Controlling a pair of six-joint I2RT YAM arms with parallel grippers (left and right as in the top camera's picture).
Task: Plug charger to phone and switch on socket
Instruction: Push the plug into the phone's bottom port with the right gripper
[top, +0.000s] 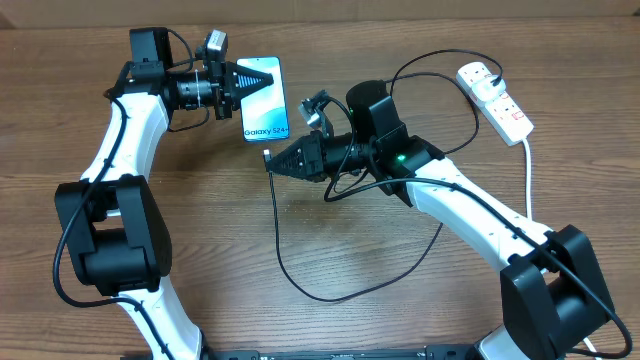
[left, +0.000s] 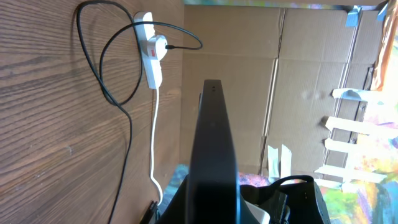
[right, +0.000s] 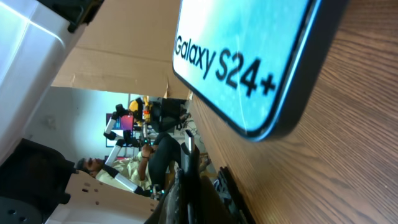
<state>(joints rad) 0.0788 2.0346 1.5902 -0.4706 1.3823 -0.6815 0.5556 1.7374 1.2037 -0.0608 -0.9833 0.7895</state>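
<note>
The phone is held in the air near the table's back, lit blue screen up, "Galaxy S24+" text at its near end. My left gripper is shut on the phone's far left edge; the left wrist view shows the phone edge-on. My right gripper is shut on the charger's connector tip, just below the phone's near end. The black charger cable loops over the table to a white plug in the socket at the back right.
The socket's thick white cord runs down the right side toward the front. Cardboard walls stand behind the table. The cable loop lies across the table's front middle, under my right arm.
</note>
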